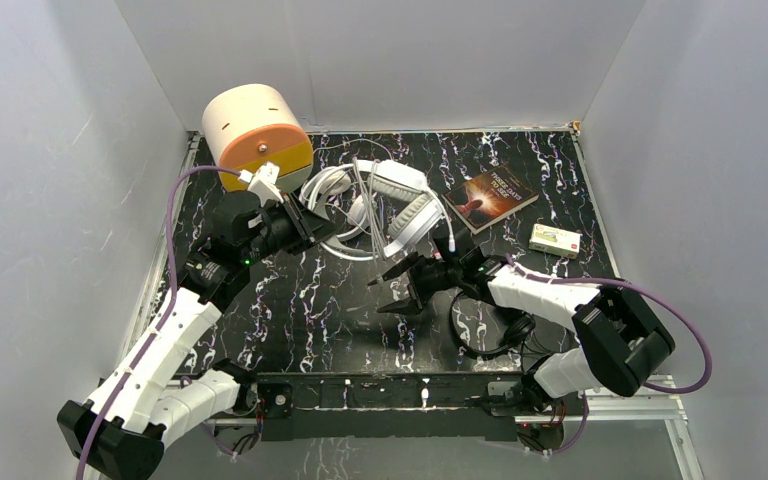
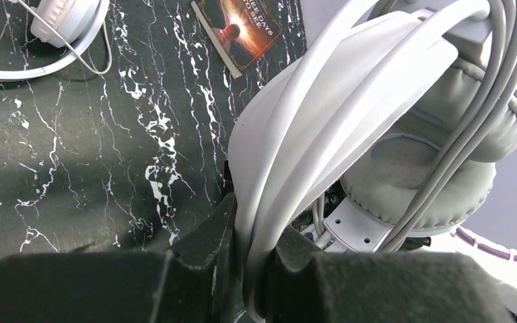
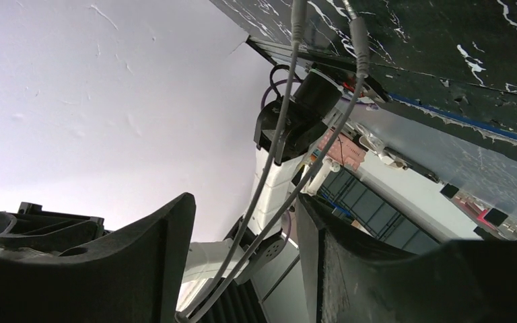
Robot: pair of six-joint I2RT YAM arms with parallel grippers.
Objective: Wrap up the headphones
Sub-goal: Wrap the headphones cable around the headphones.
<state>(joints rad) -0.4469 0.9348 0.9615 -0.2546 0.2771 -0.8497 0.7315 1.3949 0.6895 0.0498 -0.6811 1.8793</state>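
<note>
Marbled table (image 1: pixel 310 310), white headphones (image 2: pixel 323 114) in left pincer (image 2: pixel 249 250)

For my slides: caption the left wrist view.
Left tool grips the big white headphones by the headband, cord draped over the earcup.

The top external camera is looking down from above and behind the 2 arm bases, covering the whole table (image 1: pixel 290 310) from far off. The left wrist camera is sitting close behind the left gripper (image 2: pixel 252 229), facing the table; the big white over-ear pair (image 2: pixel 350 101) is filling its near field, and the book (image 2: pixel 242 30) is appearing in both views. The right wrist camera, rolled over, is looking past the right gripper (image 3: pixel 246 208) along the table's near edge toward the left arm (image 3: pixel 289 128).
</note>
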